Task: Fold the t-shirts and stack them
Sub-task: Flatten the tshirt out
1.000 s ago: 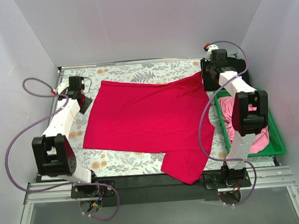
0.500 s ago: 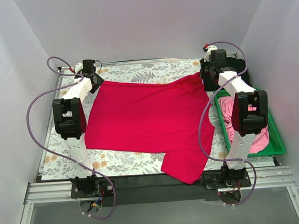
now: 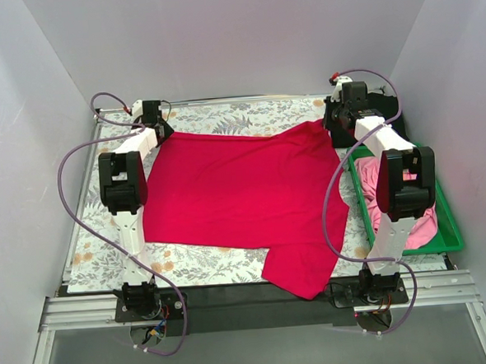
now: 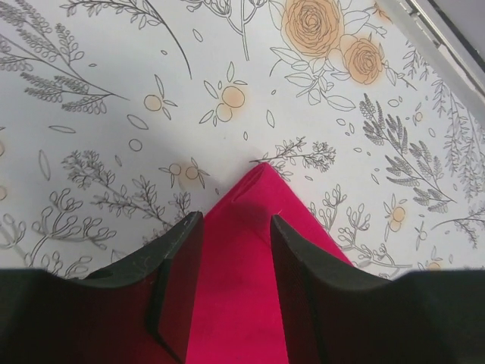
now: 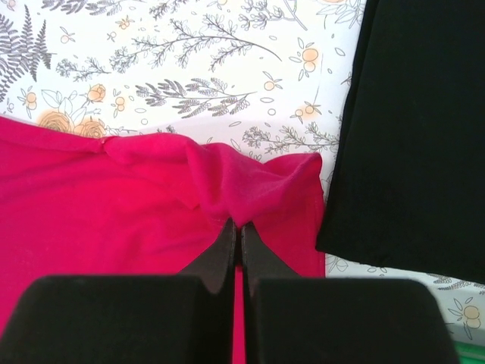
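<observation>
2 far corners of the crimson t-shirt (image 3: 243, 190) are engaged: 1 is pinched by the right gripper (image 5: 236, 226); the other is straddled by the half-open left gripper (image 4: 235, 221).

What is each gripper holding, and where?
Right gripper pinches the red shirt at its far right corner. Left gripper holds nothing: open, straddling the far left corner.

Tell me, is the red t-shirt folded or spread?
Spread: the red t-shirt lies open across the tablecloth, no fold made.
</observation>
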